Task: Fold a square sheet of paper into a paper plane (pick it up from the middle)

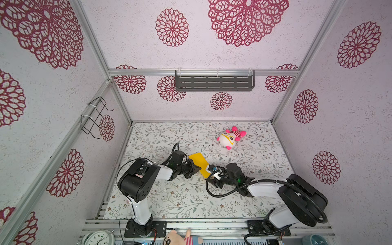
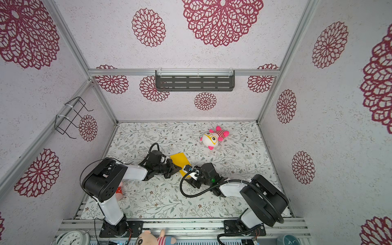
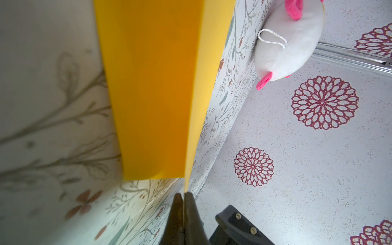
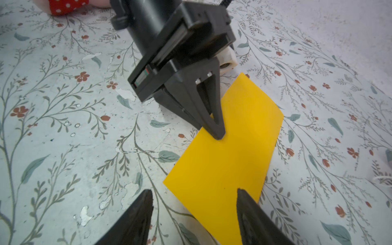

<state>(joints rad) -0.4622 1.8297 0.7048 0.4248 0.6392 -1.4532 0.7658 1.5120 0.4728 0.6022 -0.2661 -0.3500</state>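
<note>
The sheet of paper (image 1: 198,161) lies near the middle of the worktop (image 1: 265,169). It is doubled into a long strip, and the left wrist view shows two layers. The plush toy (image 1: 230,137) sits well apart at its 1 o'clock. The left pincer (image 4: 218,132), at the strip's 9 o'clock side, is closed on one long edge. The right pincer (image 4: 194,191) stands open at the 5 o'clock end, one finger over the paper and one off it.

The paper looks very light, limp and easy to crease or tear. An edge or the fold, pinched flat, seems the best hold.

The slotted shelf (image 1: 214,83) at 12 o'clock and the wire basket (image 1: 94,118) at 10 o'clock show nothing inside.
</note>
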